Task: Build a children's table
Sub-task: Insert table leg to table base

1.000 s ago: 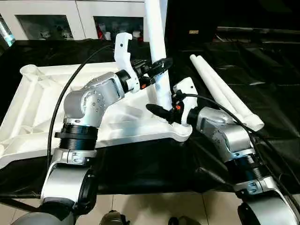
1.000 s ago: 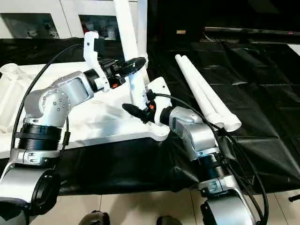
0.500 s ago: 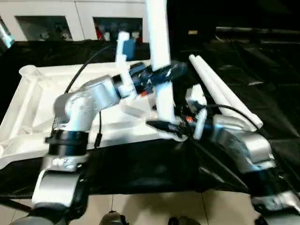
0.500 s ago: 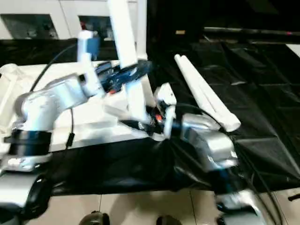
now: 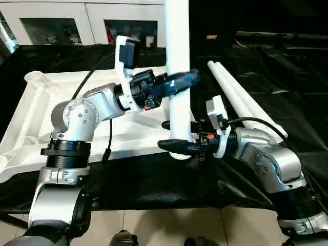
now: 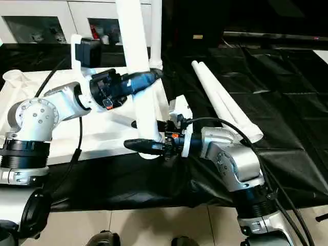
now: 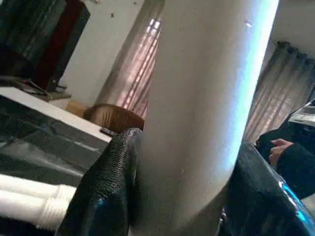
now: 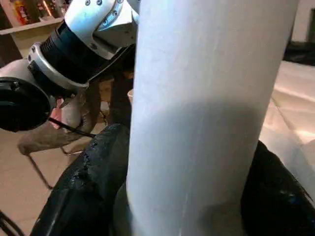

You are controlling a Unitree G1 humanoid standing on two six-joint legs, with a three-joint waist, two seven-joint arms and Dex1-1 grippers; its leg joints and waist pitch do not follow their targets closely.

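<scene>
The white table top [image 5: 36, 118] lies underside up on black cloth. One white leg [image 5: 177, 51] is held upright in the air over its near right corner. My left gripper [image 5: 180, 81] is shut on this leg partway up; its black fingers [image 7: 106, 191] hug both sides of the tube. My right gripper [image 5: 175, 136] is shut on the same leg just above its foot, one finger [image 8: 93, 187] on each side. A second leg [image 6: 156, 31] stands upright behind. Two more legs [image 5: 241, 97] lie side by side on the cloth to the right.
Black cloth [image 5: 287, 77] covers the work surface; its front edge drops to a tiled floor [image 5: 154, 225]. White cabinets with glass doors [image 5: 51, 25] stand at the back. A person's hand [image 7: 278, 147] shows in the left wrist view, far behind the leg.
The leg has stayed upright. My left wrist has turned and taken a new hold higher on it. My right gripper has swung round to clasp the leg's foot.
</scene>
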